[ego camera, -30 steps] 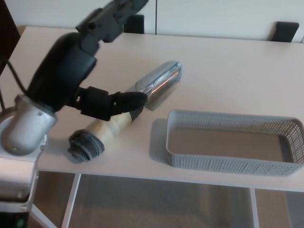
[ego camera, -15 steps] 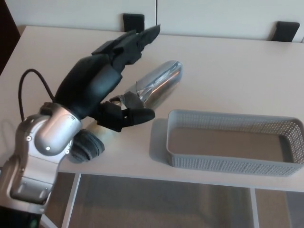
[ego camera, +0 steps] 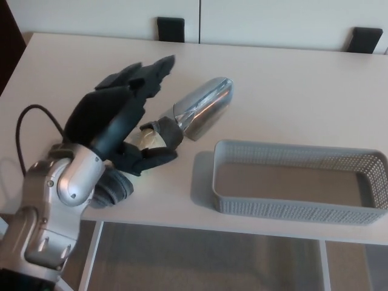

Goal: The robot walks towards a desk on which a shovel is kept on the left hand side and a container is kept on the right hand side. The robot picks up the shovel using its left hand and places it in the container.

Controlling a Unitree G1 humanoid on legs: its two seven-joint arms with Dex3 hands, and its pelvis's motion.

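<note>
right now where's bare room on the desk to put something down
Free: the desk behind the container and right of the shovel; also the far left corner. Crowded: front left, where the left hand spreads over the shovel's handle.

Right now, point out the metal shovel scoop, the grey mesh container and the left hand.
metal shovel scoop (ego camera: 205,109), head view, middle of blade
grey mesh container (ego camera: 291,208), head view, near wall
left hand (ego camera: 115,121), head view, back of palm

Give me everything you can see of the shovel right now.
The shiny metal scoop shovel with a tan handle and dark grip end lies flat on the white desk, blade pointing up-right, just left of the grey mesh container. The black left hand hovers open over the handle, hiding its middle; contact is unclear.
</note>
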